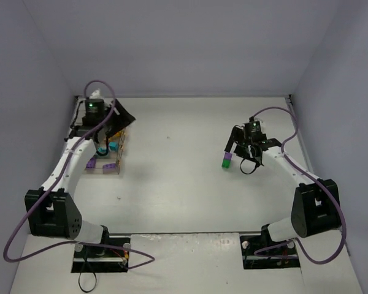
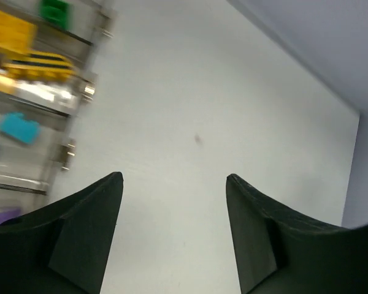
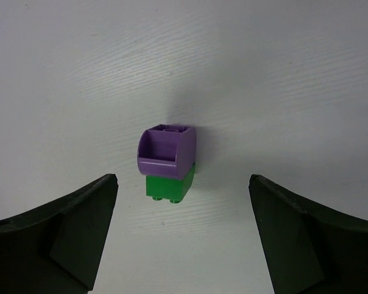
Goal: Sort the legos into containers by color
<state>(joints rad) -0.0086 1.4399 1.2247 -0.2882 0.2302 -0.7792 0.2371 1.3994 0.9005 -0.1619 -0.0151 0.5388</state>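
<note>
Now right fingers (image 3: pixel 61 233) released either side of purple lego (image 3: pixel 165 150) touching green lego (image 3: pixel 168 185); left fingers (image 2: pixel 80 233) released, empty, near containers (image 2: pixel 49 92).

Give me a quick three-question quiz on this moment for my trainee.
1. True or false: the right gripper is shut on a brick.
2. Which brick touches the purple brick? A yellow, B green, C teal.
3. Fill in: the containers sit by the ____ gripper.
Key: 1 false, its jaws stand open on either side of two bricks, touching neither. 2 B, the green brick. 3 left; the left gripper is open and empty.
</note>
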